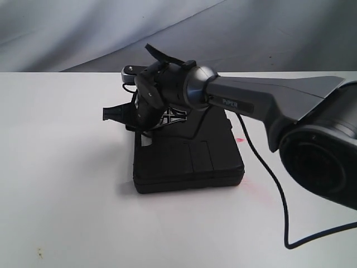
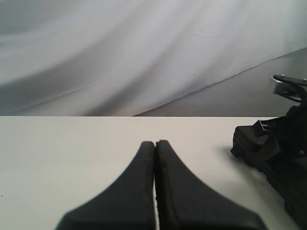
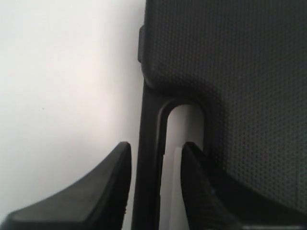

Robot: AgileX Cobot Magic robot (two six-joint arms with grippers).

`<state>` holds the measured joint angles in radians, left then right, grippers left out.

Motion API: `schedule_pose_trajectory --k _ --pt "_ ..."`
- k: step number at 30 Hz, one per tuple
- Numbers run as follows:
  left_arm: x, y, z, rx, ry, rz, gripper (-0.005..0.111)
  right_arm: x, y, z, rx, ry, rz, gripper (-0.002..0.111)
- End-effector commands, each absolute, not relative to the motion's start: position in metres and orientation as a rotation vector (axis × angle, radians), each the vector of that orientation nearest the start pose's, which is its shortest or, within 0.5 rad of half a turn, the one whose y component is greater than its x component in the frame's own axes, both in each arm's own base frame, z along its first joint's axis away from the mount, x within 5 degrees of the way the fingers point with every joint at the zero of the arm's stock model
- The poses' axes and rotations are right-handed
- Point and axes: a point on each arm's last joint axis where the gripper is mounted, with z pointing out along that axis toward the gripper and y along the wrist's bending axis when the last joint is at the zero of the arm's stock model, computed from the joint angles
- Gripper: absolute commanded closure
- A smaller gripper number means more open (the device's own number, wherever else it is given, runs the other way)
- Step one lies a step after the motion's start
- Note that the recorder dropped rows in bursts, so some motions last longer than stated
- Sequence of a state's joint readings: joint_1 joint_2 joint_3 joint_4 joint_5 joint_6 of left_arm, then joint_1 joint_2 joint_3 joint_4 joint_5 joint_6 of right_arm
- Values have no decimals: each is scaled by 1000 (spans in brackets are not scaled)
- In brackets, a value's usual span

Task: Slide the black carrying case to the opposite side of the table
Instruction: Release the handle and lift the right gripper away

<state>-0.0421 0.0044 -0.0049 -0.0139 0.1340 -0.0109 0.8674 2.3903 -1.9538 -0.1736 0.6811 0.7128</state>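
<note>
The black case (image 1: 189,162) lies flat on the white table (image 1: 67,167), about at the centre. My right gripper (image 1: 145,129) reaches down at the case's far left edge. In the right wrist view the right gripper (image 3: 157,144) is open and straddles the bar of the moulded handle (image 3: 149,120). One finger is outside the case and the other is in the cut-out, with slim gaps on both sides of the bar. The textured lid of the case (image 3: 240,72) fills the right of that view, with white table on the left. My left gripper (image 2: 155,142) is shut on nothing, high over bare table.
The right arm's dark link (image 1: 268,100) and big base joint (image 1: 323,156) fill the right side. A black cable (image 1: 273,184) trails over the table there. A faint red smear (image 1: 241,139) marks the table beside the case. The right wrist assembly (image 2: 288,139) shows in the left wrist view.
</note>
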Motion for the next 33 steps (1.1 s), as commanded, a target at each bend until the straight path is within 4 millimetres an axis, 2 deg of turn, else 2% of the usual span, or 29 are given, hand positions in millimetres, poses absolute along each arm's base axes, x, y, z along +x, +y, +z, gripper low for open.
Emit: schedule_pose_trajectory --k 1,8,10,13,15,21,24,30,33 --pt "56 -2 201 7 1616 -59 107 347 389 175 -376 2536 378 75" --pt "56 -2 201 7 1616 -59 107 346 387 199 -439 2442 333 77" --pt "56 -2 201 7 1616 -59 107 346 386 208 -451 2412 322 81" --pt "56 -2 201 7 1616 -59 107 347 385 230 -581 2271 263 98" --pt "56 -2 201 7 1616 -59 107 347 386 234 -652 2219 242 107" --pt "56 -2 201 7 1616 -59 107 337 380 257 -782 2004 285 108" --pt "56 -2 201 7 1616 -59 107 333 358 266 -776 1969 304 108" --pt "56 -2 201 7 1616 -59 107 329 309 295 -712 1903 198 108" --pt "56 -2 201 7 1616 -59 107 326 278 309 -644 1887 168 108"
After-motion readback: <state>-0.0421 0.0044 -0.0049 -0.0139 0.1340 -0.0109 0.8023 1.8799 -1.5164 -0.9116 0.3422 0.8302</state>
